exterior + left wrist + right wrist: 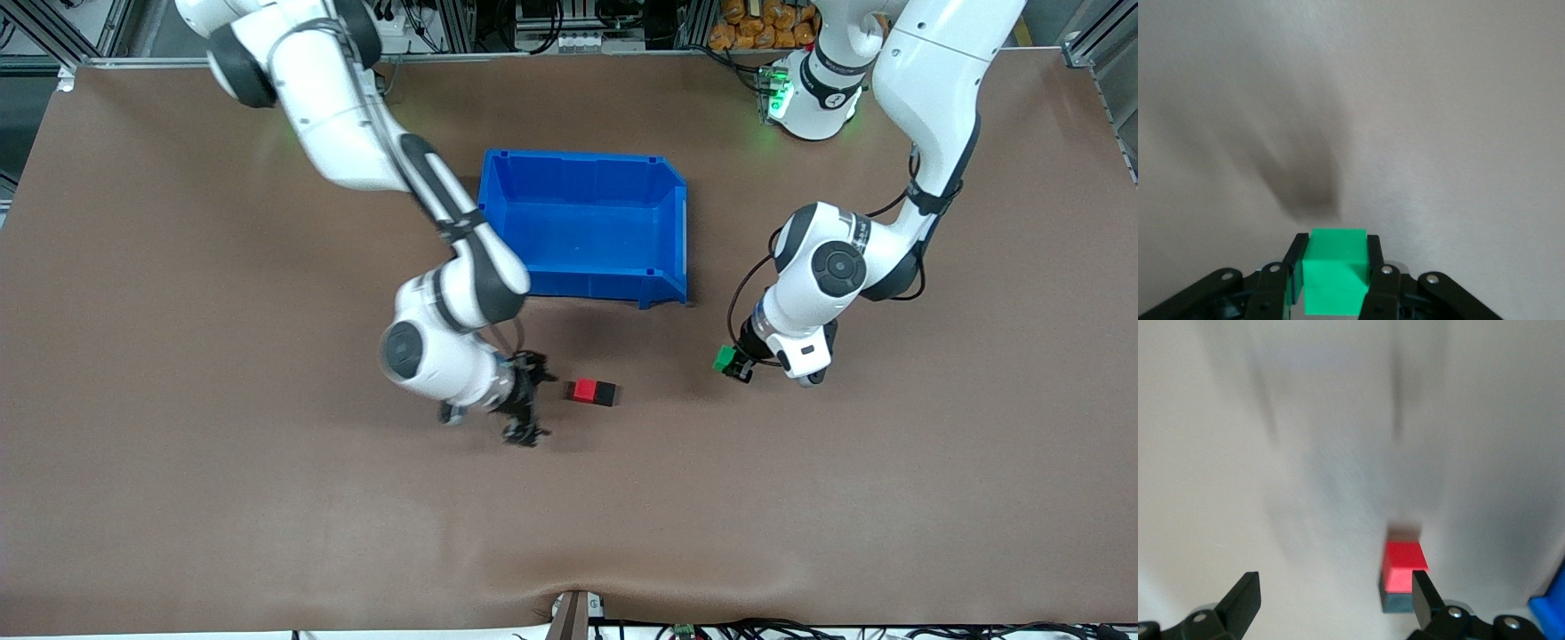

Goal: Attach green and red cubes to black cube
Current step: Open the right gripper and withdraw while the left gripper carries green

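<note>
The red cube point(584, 389) lies on the table, touching the black cube point(605, 394) on its side toward the right arm's end. My right gripper point(532, 400) is open and empty just beside the red cube, toward the right arm's end. In the right wrist view the red cube point(1405, 565) and the black cube point(1395, 604) sit by one fingertip point(1421, 593), outside the open right gripper point(1335, 600). My left gripper point(735, 364) is shut on the green cube point(724, 358), apart from the pair. In the left wrist view the green cube point(1335, 277) sits between the fingers point(1293, 263).
A blue bin point(587, 267) stands farther from the front camera than the cubes, between the two arms; its corner shows in the right wrist view point(1548, 613). Brown table surface point(622, 516) spreads around the cubes toward the front edge.
</note>
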Tool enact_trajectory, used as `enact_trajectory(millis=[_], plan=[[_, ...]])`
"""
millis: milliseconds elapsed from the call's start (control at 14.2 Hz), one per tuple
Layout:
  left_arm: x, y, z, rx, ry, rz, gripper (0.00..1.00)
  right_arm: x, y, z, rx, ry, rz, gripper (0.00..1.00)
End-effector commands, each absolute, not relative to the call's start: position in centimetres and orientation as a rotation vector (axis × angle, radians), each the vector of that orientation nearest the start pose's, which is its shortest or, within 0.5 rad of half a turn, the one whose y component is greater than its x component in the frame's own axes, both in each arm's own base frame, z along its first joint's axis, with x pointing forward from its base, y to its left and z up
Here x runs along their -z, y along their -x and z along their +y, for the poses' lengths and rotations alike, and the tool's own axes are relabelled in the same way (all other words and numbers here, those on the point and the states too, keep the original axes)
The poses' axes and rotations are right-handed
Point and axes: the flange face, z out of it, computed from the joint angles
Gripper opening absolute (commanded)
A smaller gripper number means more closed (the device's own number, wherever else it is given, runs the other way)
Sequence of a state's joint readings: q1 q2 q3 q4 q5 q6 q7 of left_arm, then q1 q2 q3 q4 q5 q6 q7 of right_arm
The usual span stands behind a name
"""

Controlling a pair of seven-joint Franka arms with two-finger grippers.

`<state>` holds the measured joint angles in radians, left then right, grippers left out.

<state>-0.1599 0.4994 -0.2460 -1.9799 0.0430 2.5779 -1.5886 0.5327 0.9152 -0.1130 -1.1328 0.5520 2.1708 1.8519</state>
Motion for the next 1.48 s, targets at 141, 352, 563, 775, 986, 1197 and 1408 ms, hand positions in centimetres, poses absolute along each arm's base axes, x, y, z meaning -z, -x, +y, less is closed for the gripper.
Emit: enact_trajectory(millis=[141,352,563,775,986,1197,1408], plan=[[-22.7,-59.5,-28.4,-0.078,2.635,-1.970,0.00,-32.6,-73.4,26.7,-0.124,2.203,1.933,1.00],[-22.6,-61.3,-29.6,-0.117,2.516,-2.105,0.00,-36.7,-73.2,18.4,-0.258,2.484,1.715,1.00],[-23.1,-63.1,-31.6,-0.169,2.416,-2.153,0.00,-42.7,-72.4,9.3,-0.312,2.623,1.470,1.00],[-23.1,-63.1,-31.9,-0.172,2.406,-2.163,0.00,-47.9,-70.1,-0.2,-0.351,2.698,1.292,1.00],[-22.9,-63.1,-31.9,-0.173,2.405,-2.160,0.00,-53.4,-65.6,-8.8,-0.412,2.760,1.023,1.00],[-22.5,-63.3,-31.8,-0.198,2.386,-2.169,0.00,-59.1,-60.3,-11.9,-0.408,2.861,0.837,1.00],[-22.6,-64.3,-32.7,-0.251,2.365,-2.197,0.00,-63.1,-55.7,-12.0,-0.330,3.067,0.364,1.00]])
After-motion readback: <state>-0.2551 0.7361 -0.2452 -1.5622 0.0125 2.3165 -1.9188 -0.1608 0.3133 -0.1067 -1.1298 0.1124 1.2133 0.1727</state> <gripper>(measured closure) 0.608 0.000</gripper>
